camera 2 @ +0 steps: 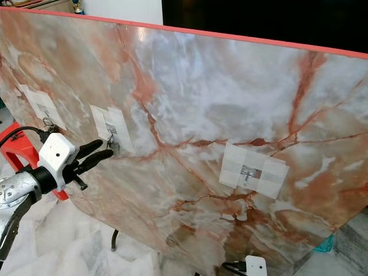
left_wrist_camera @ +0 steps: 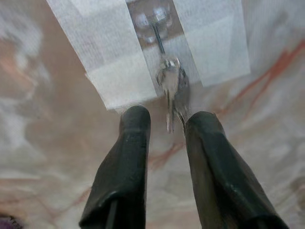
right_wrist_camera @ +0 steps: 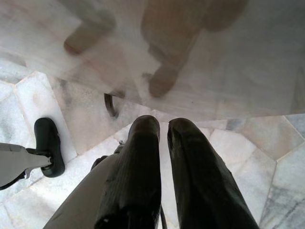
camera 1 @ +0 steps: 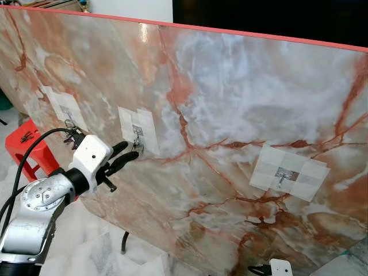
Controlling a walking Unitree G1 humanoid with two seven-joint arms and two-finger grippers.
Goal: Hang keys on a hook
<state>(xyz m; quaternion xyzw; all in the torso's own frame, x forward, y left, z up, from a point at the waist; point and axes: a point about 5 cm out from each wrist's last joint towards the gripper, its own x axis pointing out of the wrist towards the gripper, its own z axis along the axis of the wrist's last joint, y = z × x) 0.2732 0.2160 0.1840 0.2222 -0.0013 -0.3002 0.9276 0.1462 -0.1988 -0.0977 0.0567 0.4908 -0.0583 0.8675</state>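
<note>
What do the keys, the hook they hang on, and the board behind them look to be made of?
Keys: shiny silver metal, with bright glints. Hook: thin polished metal on a plate, held by matte white woven-looking tape. Board: glossy marble-patterned surface with red veins; real stone or printed laminate is unclear.

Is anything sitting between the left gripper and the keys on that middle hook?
Nothing visible does. The keys hang from the middle hook on the marble board, with the left gripper open just below them, a finger on either side of the key tips and bare board between.
</note>
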